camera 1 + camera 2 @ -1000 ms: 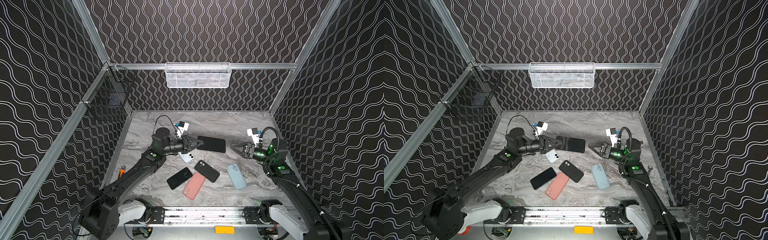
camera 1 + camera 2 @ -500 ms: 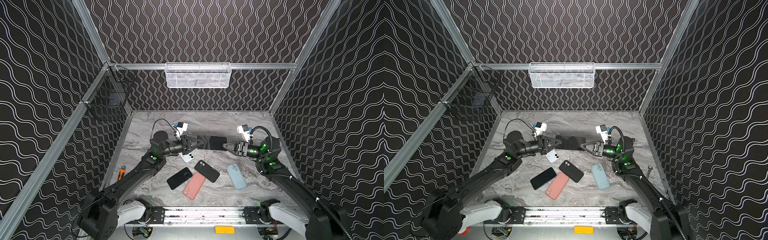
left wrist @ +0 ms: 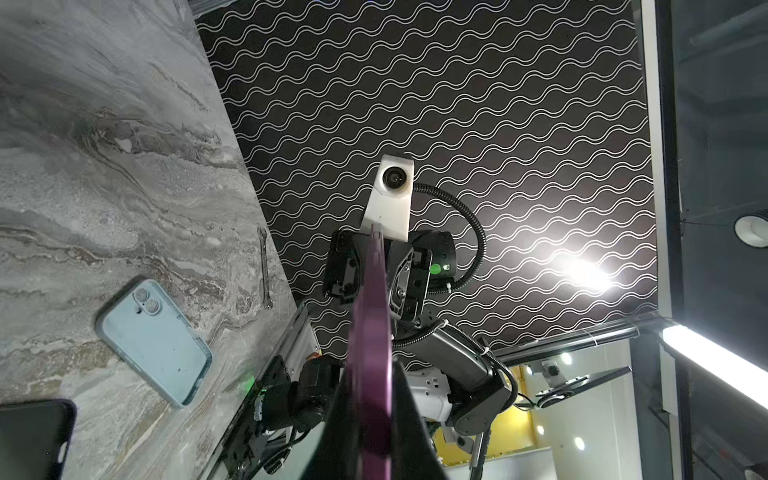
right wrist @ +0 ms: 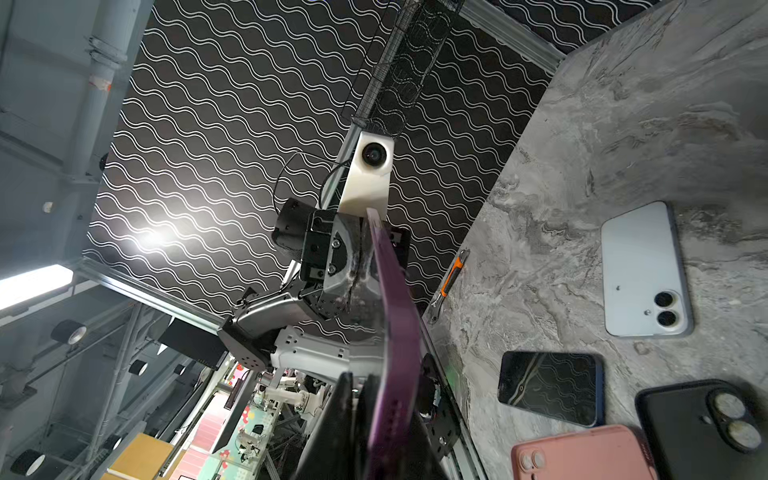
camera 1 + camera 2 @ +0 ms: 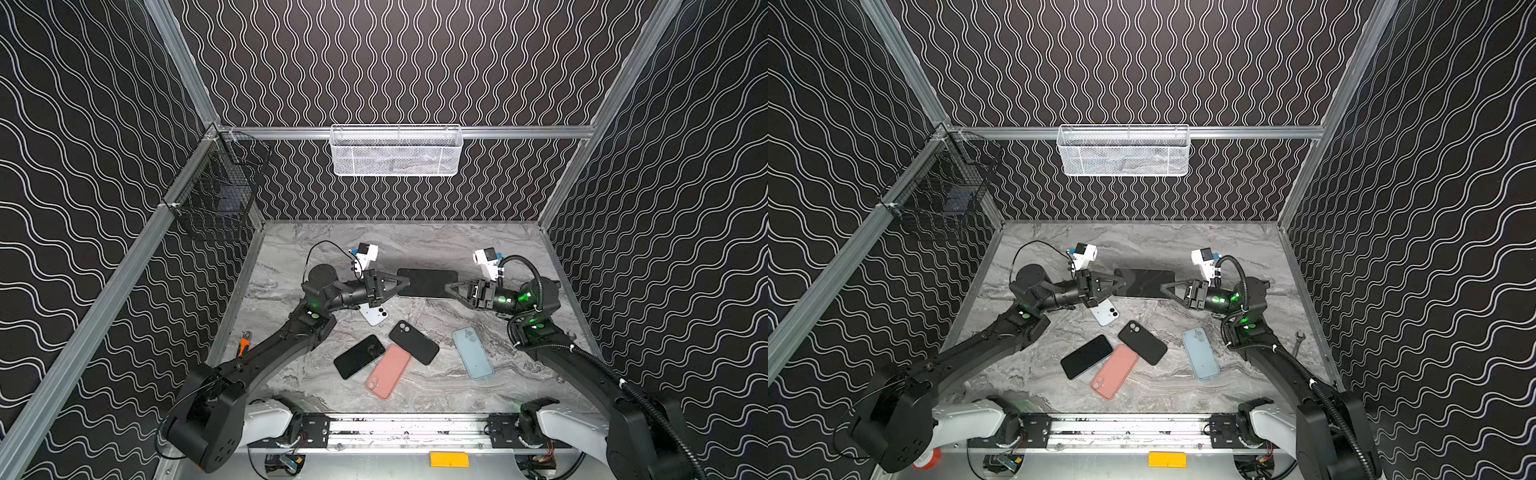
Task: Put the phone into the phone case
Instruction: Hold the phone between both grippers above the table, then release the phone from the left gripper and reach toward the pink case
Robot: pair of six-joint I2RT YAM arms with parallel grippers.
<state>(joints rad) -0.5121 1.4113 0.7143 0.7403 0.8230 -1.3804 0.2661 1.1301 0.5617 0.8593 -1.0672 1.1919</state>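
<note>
Top view: grippers [image 5: 405,284] [image 5: 449,287] seemingly pinch phone [image 5: 427,282].

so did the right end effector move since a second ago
Yes, the right end effector shifted left, reaching the purple phone and shutting on it.

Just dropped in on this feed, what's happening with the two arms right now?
Both arms hold one phone between them. The left gripper is shut on one short end of the purple-edged phone, and the right gripper is shut on the opposite end, with the screen facing up. The phone is not in a case yet. Nearer the front of the table, the light blue case, the black case and the pink case lie clear of both grippers.
</note>
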